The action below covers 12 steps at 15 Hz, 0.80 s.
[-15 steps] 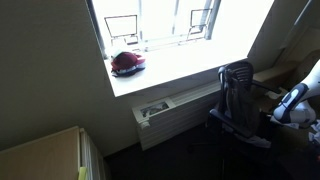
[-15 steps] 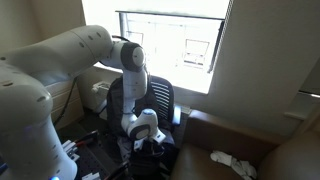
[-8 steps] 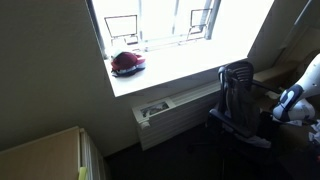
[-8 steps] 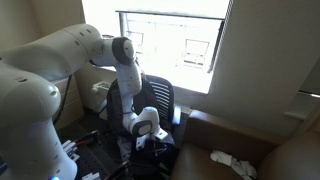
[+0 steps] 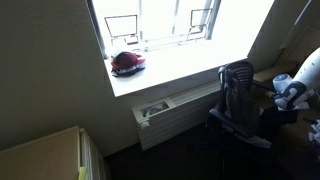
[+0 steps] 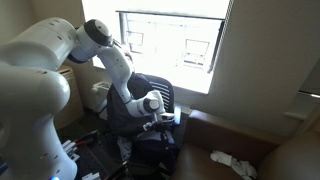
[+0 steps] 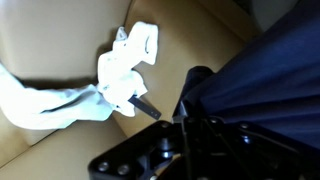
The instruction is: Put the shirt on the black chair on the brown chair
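Now the arm has lifted: a moment back the pincer (image 6: 160, 112) sat low over the seat of the black chair (image 5: 237, 88). In an exterior view it now hangs higher and further right, with dark fabric draped beneath it. The wrist view shows the pincer pressed together on a bunched fold of the navy shirt (image 7: 262, 85), which still lies partly on the seat. Beyond it lies tan padding that I take for the brown chair (image 7: 195, 35), with a crumpled white cloth (image 7: 125, 68) lying on it. So the grasp looks done and the carry has begun; the release is yet to come.
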Each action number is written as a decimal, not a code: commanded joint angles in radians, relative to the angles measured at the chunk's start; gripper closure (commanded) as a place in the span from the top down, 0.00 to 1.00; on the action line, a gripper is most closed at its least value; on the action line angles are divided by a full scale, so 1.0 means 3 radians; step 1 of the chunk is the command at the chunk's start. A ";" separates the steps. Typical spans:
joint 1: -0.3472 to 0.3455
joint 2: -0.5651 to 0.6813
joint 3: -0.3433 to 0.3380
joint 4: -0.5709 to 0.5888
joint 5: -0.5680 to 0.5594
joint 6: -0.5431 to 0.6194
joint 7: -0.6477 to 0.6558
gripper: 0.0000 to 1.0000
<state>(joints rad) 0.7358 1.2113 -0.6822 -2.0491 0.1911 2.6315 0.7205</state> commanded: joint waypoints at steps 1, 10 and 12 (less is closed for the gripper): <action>0.0162 -0.0545 -0.0343 -0.0309 -0.0505 -0.0258 -0.0036 0.01; 0.0564 -0.2227 -0.1184 -0.1038 -0.0372 0.0454 -0.0322 0.01; 0.0748 -0.2572 -0.1517 -0.1117 -0.0406 0.0448 -0.0285 0.01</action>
<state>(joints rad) 0.8882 0.6271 -1.0197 -2.2961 0.0761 2.7416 0.6572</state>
